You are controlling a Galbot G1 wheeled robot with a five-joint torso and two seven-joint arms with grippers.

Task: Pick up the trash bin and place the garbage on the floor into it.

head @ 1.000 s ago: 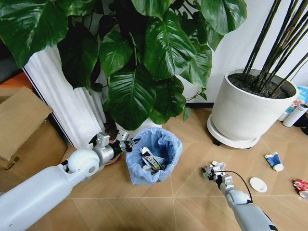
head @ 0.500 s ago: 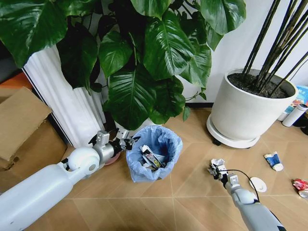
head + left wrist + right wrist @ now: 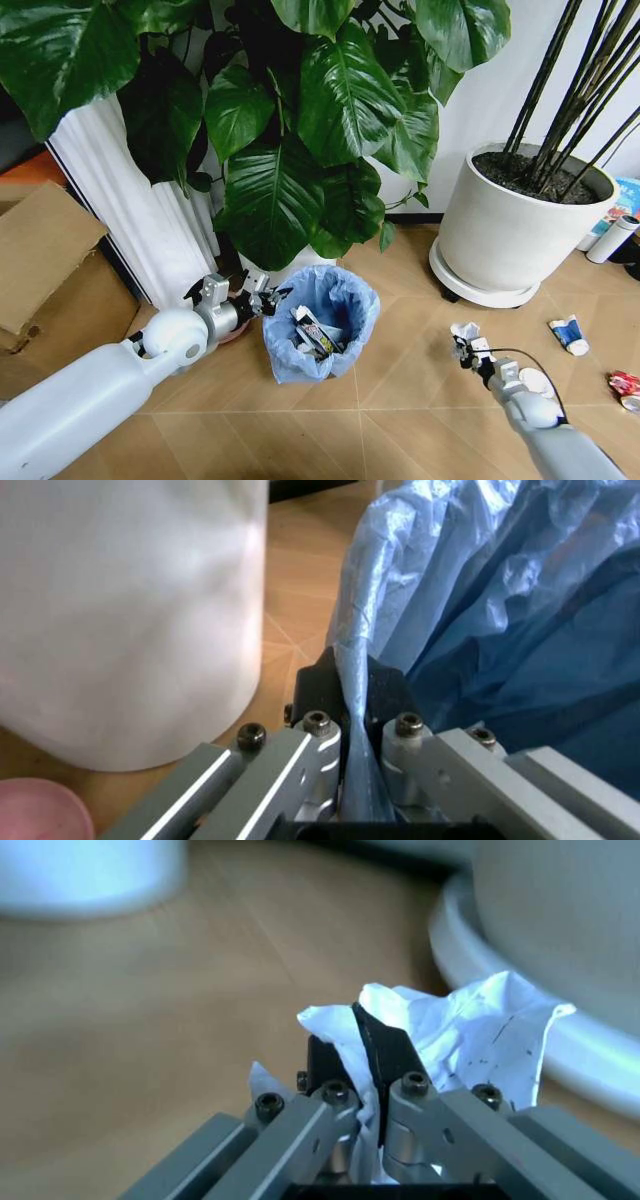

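Right wrist: right tool pinches white paper wad.

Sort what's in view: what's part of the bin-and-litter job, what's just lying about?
Job:
trash bin, left pincer shut on its liner
paper wad in right pincer
blue-white packet
white disc
red-white can

Lying about:
white plant pot
tall white bottle
cardboard boxes

Home corner: potted plants, chevron floor
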